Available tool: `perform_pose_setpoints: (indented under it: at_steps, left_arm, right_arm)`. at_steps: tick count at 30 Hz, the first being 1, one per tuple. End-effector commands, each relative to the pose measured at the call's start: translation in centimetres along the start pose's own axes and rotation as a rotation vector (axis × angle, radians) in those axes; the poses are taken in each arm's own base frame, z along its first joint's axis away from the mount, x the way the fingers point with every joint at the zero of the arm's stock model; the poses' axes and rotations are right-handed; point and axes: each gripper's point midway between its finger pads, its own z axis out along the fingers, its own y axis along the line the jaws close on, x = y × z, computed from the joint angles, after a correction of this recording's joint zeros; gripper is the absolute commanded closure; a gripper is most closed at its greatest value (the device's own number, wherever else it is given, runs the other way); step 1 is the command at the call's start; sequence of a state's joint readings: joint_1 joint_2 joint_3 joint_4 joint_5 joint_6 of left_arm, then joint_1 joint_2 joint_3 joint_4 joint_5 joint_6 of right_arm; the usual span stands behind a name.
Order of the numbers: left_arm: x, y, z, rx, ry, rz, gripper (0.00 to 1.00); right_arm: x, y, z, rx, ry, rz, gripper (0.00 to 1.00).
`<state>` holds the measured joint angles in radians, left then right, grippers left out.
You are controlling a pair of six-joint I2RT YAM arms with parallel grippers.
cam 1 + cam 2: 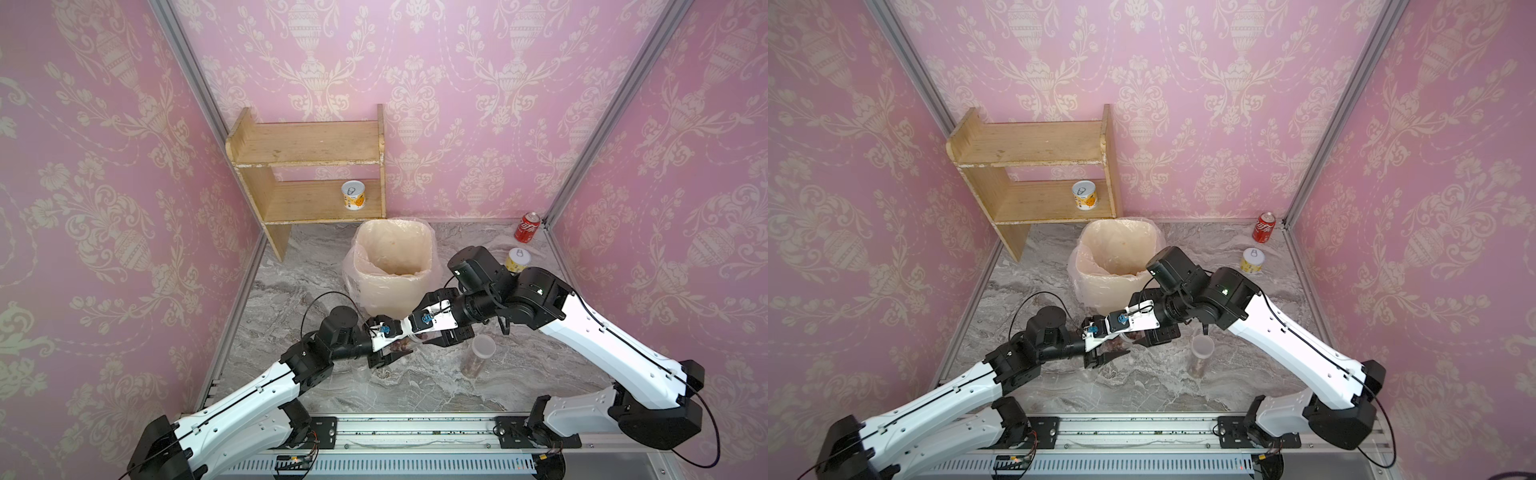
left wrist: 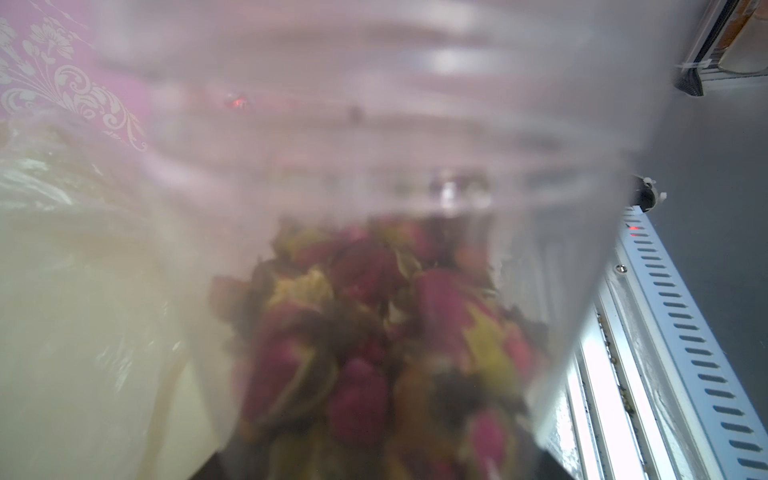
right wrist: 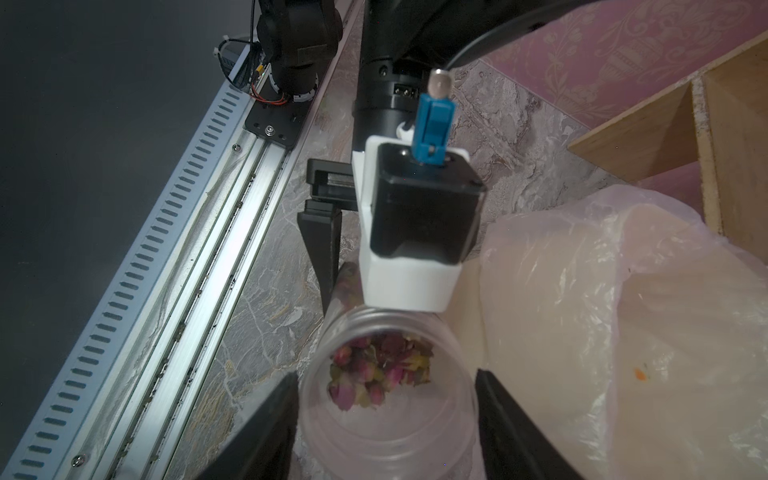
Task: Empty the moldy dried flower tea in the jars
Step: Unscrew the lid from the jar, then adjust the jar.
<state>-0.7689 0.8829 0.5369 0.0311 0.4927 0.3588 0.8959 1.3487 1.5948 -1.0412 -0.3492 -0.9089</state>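
A short clear jar (image 1: 409, 341) (image 1: 1125, 338) is tilted above the table, in front of the bin, held between both grippers. My left gripper (image 1: 401, 345) (image 1: 1115, 347) is shut on its body; in the left wrist view the jar (image 2: 374, 145) fills the frame, with the moldy dried flower tea (image 2: 374, 332) heaped inside. My right gripper (image 1: 422, 332) (image 3: 386, 374) is shut on the other end, its fingers (image 3: 274, 415) pressed to both sides of the jar (image 3: 386, 428). Through that end the tea (image 3: 378, 370) shows. A taller jar (image 1: 482, 353) (image 1: 1201, 353) with a whitish lid stands to the right.
A bag-lined bin (image 1: 390, 291) (image 1: 1100, 286) stands just behind the grippers. A wooden shelf (image 1: 307, 145) at the back left holds a printed tin (image 1: 353, 195). Another tin (image 1: 517, 259) and a red cola can (image 1: 528, 226) stand at the back right.
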Motion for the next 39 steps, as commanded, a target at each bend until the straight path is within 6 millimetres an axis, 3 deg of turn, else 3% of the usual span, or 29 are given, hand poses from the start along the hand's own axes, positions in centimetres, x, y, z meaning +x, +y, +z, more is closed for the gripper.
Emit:
perform_pose_setpoints:
  at_steps: [1,3,8,16,31,39]
  left_arm:
    - [-1.0,0.7,-0.4,-0.041,-0.047,-0.051,0.73]
    - [-0.9,1.0,-0.5,-0.058,-0.045,-0.048,0.73]
    - [-1.0,1.3,-0.5,-0.075,-0.044,-0.031,0.72]
    - [-1.5,1.5,-0.1,-0.062,-0.048,-0.025,0.72]
    - [-2.0,1.5,0.0,-0.054,-0.057,-0.025,0.72]
    - [-2.1,1.4,-0.1,-0.052,-0.063,-0.028,0.72]
  right_arm:
    - [-1.0,-1.0,-0.8,0.045,-0.045,0.122,0.27]
    - [-1.9,-0.8,-1.5,0.037,-0.087,0.196,0.14]
    - [-2.8,0.1,-3.7,0.063,-0.172,0.319,0.0]
    - [-0.2,0.6,-1.9,0.072,-0.075,0.431,0.0]
    - [0.9,-0.3,2.7,0.033,0.043,0.436,0.01]
    - [1.3,-0.2,3.8,0.011,0.062,0.444,0.22]
